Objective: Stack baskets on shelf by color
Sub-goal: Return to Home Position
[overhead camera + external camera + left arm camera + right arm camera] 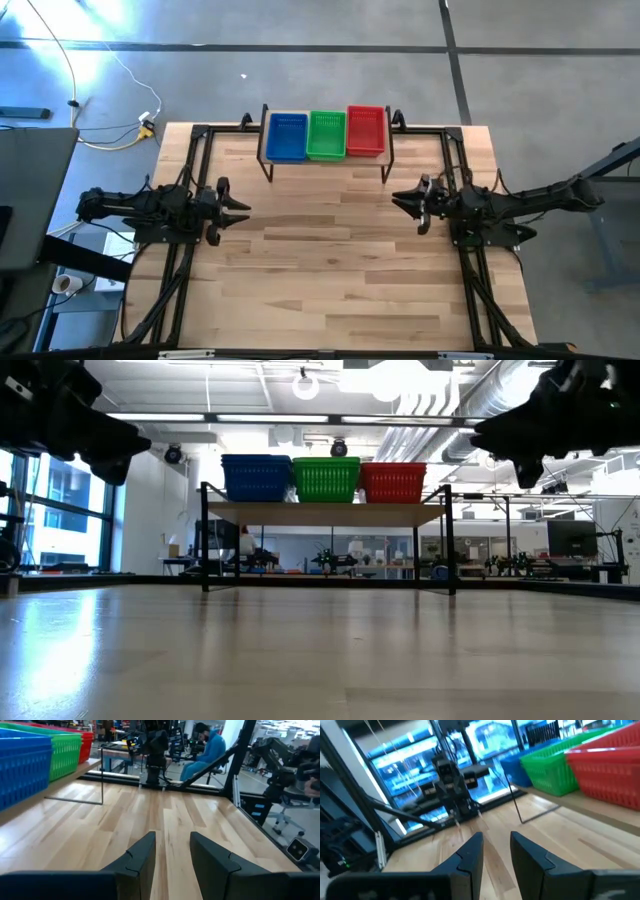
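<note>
Three basket stacks stand side by side on the shelf at the table's far edge, bottoms on its plank: blue on the left, green in the middle, red on the right. In the low view blue, green and red sit in a row on the shelf. My left gripper hovers open near the table's left side; in its wrist view it holds nothing. My right gripper hovers open near the right side, also open and holding nothing in its wrist view.
Bare wooden tabletop stretches between the two arms and toward the near edge. Black frame rails run along the table's left and right sides. A seated person in a blue hoodie shows in the room beyond the table.
</note>
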Available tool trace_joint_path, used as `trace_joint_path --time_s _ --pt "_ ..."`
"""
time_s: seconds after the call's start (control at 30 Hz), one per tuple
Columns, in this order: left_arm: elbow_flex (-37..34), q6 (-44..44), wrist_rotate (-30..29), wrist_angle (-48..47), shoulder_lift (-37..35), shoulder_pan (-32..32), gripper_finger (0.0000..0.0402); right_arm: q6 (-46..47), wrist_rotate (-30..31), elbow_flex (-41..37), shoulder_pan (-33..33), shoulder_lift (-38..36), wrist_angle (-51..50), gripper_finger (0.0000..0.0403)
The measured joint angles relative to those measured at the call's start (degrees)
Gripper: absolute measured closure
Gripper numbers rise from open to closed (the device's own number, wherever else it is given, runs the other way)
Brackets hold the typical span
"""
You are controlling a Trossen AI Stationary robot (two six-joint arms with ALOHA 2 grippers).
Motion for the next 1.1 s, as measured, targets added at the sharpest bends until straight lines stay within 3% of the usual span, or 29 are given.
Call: trace_joint_path --time_s 0.2,0.5,0.63,0.8,0.9,1.1 --pt "0.0 2.7 -0.8 0.3 0.0 -0.1 0.0289 -3.3 -1.5 -5.3 0.0 -7.5 5.1 0.0319" --pt "0.0 7.2 -2.1 -0.4 0.2 0.0 0.0289 -12.4 -9.5 -5.2 -0.1 -15.4 2.8 0.0319" --pt "0.0 7.2 -2.1 -0.4 0.2 0.0 0.0289 -13.0 -9.4 -5.2 -1.4 -20.0 -1.9 0.0319" --pt "0.0 7.2 -2.1 -0.4 0.2 0.0 0.0289 -6.3 -10.7 -4.4 -4.0 -27.0 -15.8 0.0319" --pt "0.0 7.2 -2.1 -0.4 0.2 -0.1 0.0289 -3.1 -13.7 -2.3 -4.8 -26.6 -22.2 0.0319" --pt "0.0 7.2 -1.9 -0.4 0.5 0.0 0.0289 -2.9 -15.2 -1.8 -5.0 -26.8 -23.5 0.0319"
